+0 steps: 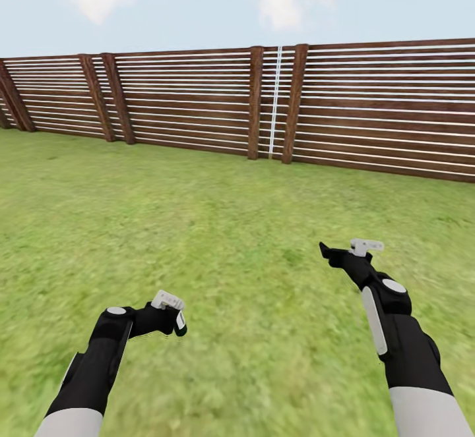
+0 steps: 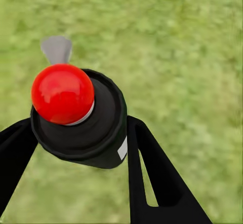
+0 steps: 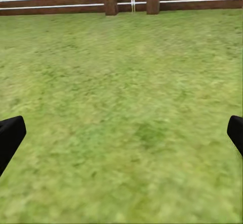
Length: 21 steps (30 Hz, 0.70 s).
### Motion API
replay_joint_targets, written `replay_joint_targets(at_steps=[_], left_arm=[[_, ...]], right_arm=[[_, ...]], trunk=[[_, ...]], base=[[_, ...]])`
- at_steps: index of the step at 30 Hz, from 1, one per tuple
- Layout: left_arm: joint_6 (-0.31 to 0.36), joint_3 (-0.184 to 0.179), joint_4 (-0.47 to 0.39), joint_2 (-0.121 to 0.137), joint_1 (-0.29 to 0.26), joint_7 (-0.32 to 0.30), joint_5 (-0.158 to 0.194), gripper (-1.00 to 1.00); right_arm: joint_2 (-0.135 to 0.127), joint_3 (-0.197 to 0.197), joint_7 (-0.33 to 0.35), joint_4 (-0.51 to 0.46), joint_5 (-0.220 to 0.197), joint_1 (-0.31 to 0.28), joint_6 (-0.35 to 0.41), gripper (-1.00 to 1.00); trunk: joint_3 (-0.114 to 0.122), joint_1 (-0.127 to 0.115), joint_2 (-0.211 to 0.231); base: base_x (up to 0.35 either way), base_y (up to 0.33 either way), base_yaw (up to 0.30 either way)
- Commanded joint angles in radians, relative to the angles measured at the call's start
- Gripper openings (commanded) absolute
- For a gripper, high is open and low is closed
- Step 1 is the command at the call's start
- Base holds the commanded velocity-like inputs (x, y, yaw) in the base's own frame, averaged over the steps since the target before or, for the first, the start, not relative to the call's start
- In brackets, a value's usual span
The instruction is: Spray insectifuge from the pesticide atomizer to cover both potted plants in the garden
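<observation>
The pesticide atomizer [image 2: 98,133] is a dark bottle with a red ball top and a small white label, seen end-on in the left wrist view. My left gripper [image 2: 81,130] is shut on it, one black finger on each side of its body. In the head view the left gripper [image 1: 173,317] hangs low at the left over the grass, with the atomizer [image 1: 178,323] dark between its fingers. My right gripper [image 1: 343,252] is held out further ahead at the right, open and empty. Its fingertips [image 3: 10,138] stand wide apart over the lawn. The potted plants are out of view.
Green lawn [image 1: 218,226] of the garden stretches ahead on all sides. A brown slatted wooden fence [image 1: 198,101] closes it off at the far end, with thick posts [image 1: 255,101] and a thin white pole [image 1: 276,101] between two of them.
</observation>
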Motion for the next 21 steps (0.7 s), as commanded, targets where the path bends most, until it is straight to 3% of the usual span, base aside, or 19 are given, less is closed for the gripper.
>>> replay_joint_targets(at_steps=[1,12,21], left_arm=[[0.004,0.003,-0.001,-0.001,-0.001,-0.009,-0.006,-1.00],[0.004,0.003,-0.001,-0.001,-0.001,-0.009,-0.006,-1.00],[0.004,0.003,-0.001,-0.001,-0.001,-0.009,-0.006,-1.00]], right_arm=[[-0.001,-0.002,0.005,-0.001,-0.004,0.001,0.005,1.00],[-0.004,-0.003,0.007,-0.001,-0.006,0.013,0.017,1.00],[-0.004,-0.004,0.005,-0.002,-0.007,0.013,0.022,1.00]], trunk=[[-0.001,0.000,0.000],[-0.001,0.000,0.000],[0.003,0.000,0.000]], base=[[0.347,0.000,0.000],[0.348,0.000,-0.011],[0.348,0.000,-0.226]])
